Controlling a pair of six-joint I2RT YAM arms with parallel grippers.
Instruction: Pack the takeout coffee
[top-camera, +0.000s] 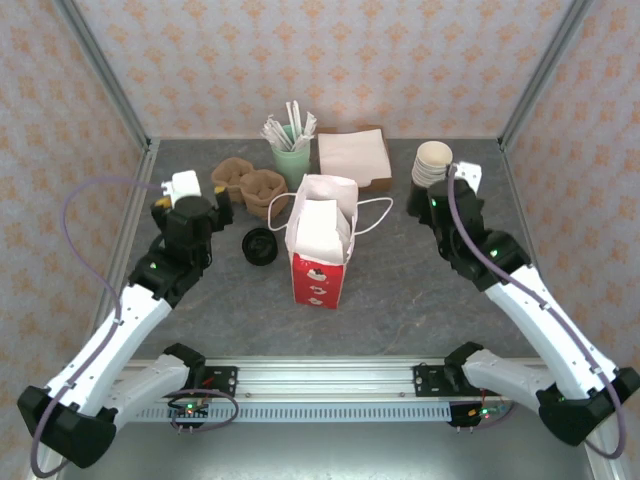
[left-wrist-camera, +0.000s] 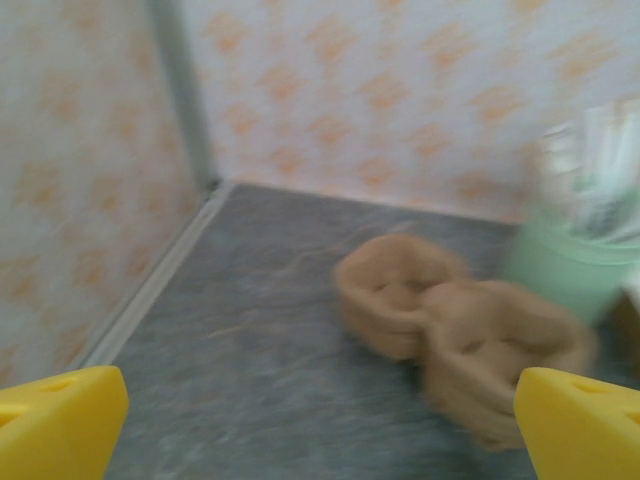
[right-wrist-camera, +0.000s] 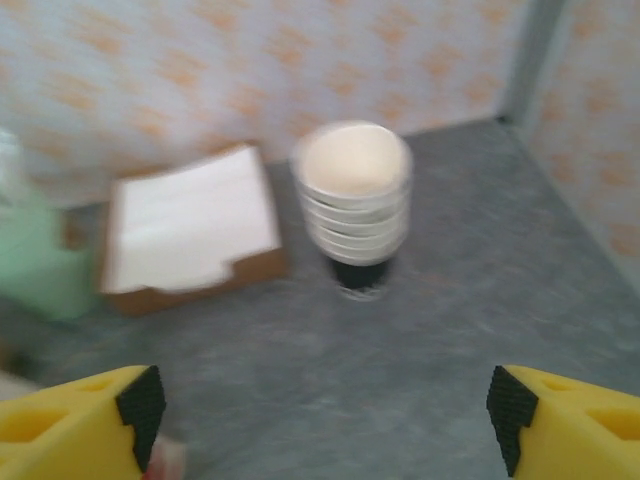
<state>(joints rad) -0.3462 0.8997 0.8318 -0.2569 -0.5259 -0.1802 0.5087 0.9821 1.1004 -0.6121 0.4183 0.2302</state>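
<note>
The left gripper (left-wrist-camera: 320, 405) and right gripper (right-wrist-camera: 322, 405) both have their fingers wide apart, holding nothing. A black round lid (top-camera: 260, 246) sits nearer the left one, beside the paper bag (top-camera: 320, 275). I cannot tell if a cup is under it.

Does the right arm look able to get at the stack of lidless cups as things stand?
Probably yes. The right claw is open and faces the stack of cups, with bare table between them; the napkin tray lies off to the side, out of the path.
</note>
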